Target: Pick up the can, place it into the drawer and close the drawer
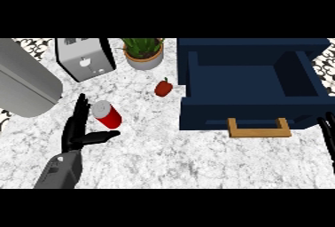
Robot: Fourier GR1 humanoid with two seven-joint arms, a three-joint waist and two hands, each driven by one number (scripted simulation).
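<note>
While the left hand [77, 131] stands open at the counter's [163, 150] left side, fingers straight and thumb out, the red can [107, 114] stands upright just beside those fingers. A red pepper [163, 88] sits mid-counter. The blue drawer [252, 95] is open at the right edge, where the right hand [327, 133] shows fingers straight.

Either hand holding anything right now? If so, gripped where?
Nothing held. The left hand is open beside the red can, fingers straight along its left side, thumb below it, not closed. The right hand rests at the right edge.
</note>
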